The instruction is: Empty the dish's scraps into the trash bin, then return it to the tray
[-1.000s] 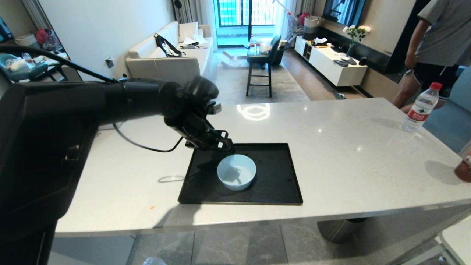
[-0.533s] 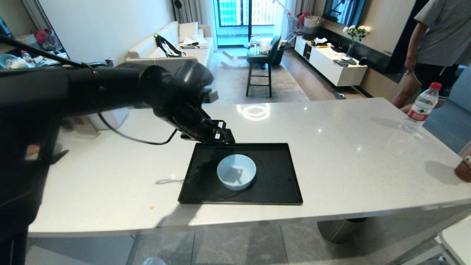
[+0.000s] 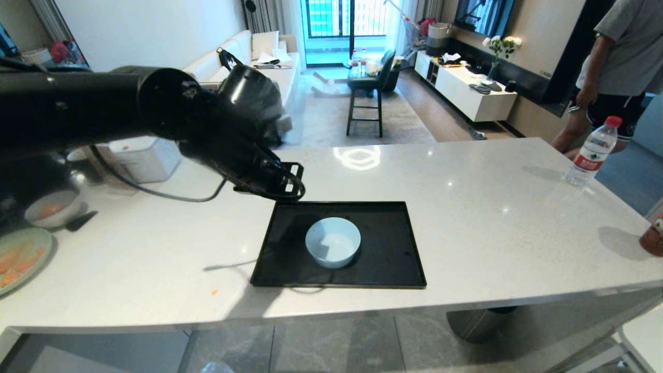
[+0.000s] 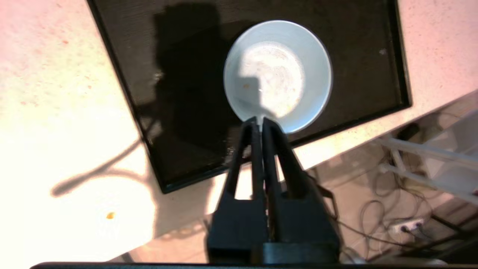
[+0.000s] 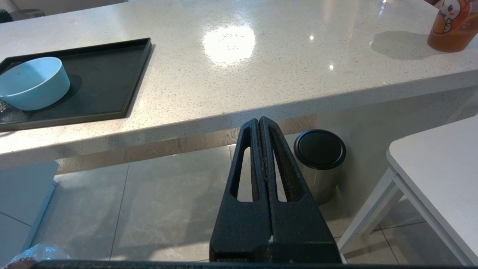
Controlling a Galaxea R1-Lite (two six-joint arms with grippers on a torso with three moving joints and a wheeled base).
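An open-plan home, seen across a pale speckled stone counter (image 3: pixel 466 217) that serves as a kitchen island or dining bar. Behind it lies a living room: a cream sofa (image 3: pixel 243 67) against the wall, a rug, a dark bar stool (image 3: pixel 370 85), a low white media cabinet (image 3: pixel 463 90) bearing a vase of flowers (image 3: pixel 500 47) beneath a wall-mounted screen, and a glazed balcony door (image 3: pixel 344 18) with curtains. Domestic tableware marks the counter: a black tray (image 3: pixel 393 259) holding a light-blue bowl (image 3: pixel 332 242), a water bottle (image 3: pixel 591 151), a plate of food (image 3: pixel 18 256). A steel pedal bin (image 5: pixel 319 160) stands on the tiled floor; a person (image 3: pixel 616 67) in casual clothes stands nearby
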